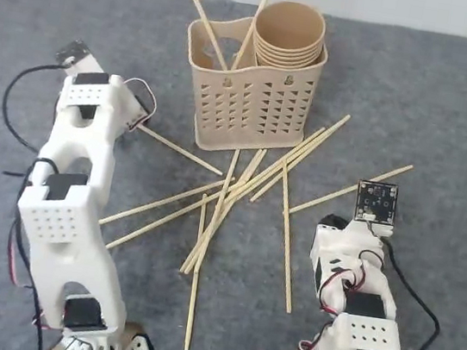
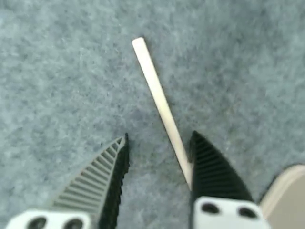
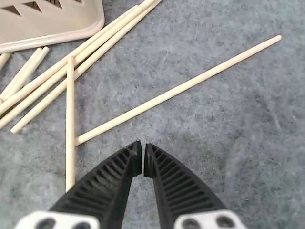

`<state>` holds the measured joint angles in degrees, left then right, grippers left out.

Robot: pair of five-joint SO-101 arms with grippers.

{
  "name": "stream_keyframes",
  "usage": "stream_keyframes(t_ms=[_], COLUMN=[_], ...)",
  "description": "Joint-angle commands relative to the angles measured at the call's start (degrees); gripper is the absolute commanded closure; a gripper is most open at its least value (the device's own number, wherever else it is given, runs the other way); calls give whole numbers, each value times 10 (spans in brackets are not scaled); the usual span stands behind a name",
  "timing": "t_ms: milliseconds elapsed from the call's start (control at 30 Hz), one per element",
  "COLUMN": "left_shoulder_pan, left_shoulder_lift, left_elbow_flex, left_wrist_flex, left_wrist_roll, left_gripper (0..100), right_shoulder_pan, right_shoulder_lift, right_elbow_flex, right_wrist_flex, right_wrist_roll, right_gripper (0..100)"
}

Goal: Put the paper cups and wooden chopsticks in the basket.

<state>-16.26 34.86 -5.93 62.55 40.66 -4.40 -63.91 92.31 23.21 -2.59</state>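
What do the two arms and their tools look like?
The left arm and right arm have white plastic shells with dotted hole panels, black motors, and black and red cables. The right arm carries a small black camera board. The left tool and right tool have black ribbed tapered fingers.

- No txt, labels, nos. or signs I can read in any view.
- Small camera board (image 1: 377, 201) in the high view has tiny marks, too small for me to make out.
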Motion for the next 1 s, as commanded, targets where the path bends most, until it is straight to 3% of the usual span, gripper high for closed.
stream_keyframes(t_ms=[0, 233, 433, 667, 967], left_shoulder_pan=[27, 40, 37, 42, 41], left_shoulder_lift=[-4, -29, -141, -297, -420], left_elbow_flex=[-18, -18, -18, -19, -17], left_wrist_flex=[23, 69, 93, 87, 19], left_wrist_roll=[-8, -28, -35, -66, -171], left_gripper=[1000, 990, 990, 989, 989], right_shoulder_pan=[6, 6, 6, 6, 6], right_shoulder_lift=[-10, -10, -10, -10, -10], right_elbow_flex=[-10, -10, -10, -10, -10], right_wrist_flex=[5, 5, 5, 5, 5], right_wrist_roll=[9, 9, 9, 9, 9], right_gripper=[972, 972, 972, 972, 972])
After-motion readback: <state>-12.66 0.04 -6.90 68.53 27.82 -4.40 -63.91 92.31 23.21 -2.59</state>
